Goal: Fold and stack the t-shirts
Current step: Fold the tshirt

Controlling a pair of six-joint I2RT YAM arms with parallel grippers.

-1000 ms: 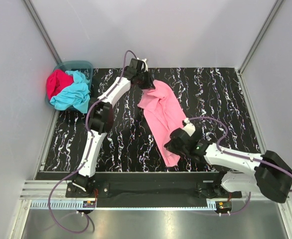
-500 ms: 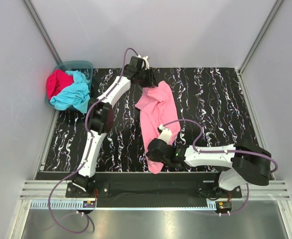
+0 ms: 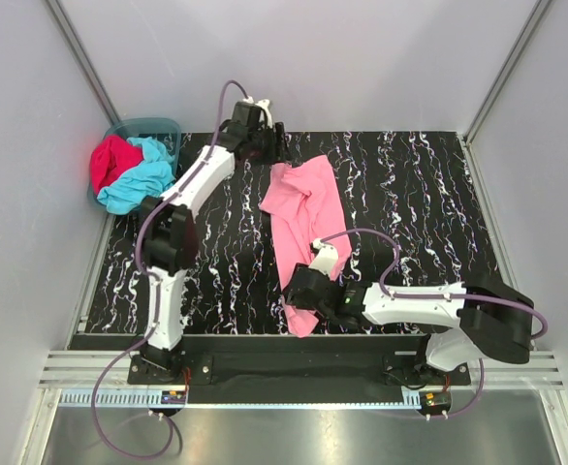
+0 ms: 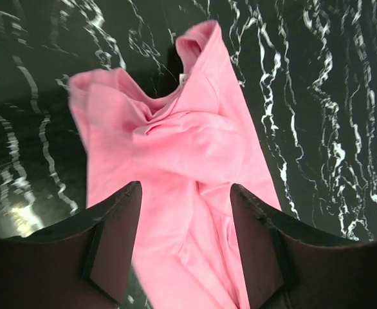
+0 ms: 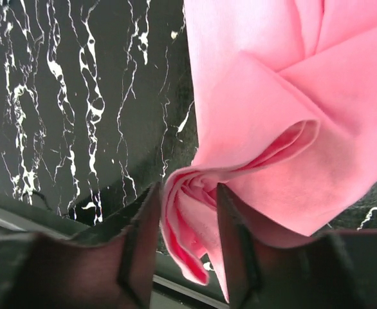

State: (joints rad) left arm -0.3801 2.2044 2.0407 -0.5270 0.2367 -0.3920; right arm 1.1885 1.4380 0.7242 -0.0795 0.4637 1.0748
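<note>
Top external is showing the pink tee (image 3: 308,208) lying as a long crumpled strip down the middle of the black marbled worktop (image 3: 420,194), with its near end reaching almost to the front edge. Lots of bare marble is showing to its right and a narrower strip to its left.

Over the far end, by the collar, the left hand (image 3: 272,147) is hanging released, fingers spread wide with only the tee lying below them. At the near end the right hand (image 3: 299,291) is sitting low, fingers parted, with a loose rolled fold lying between them unsqueezed.

Left wrist is catching a tiny white neck tag (image 4: 181,78), too small to read.

The red tee (image 3: 110,160) and turquoise tee (image 3: 143,184) are spilling out of the teal basket (image 3: 148,123) in the far left corner, against the wall, just left of the left arm.
</note>
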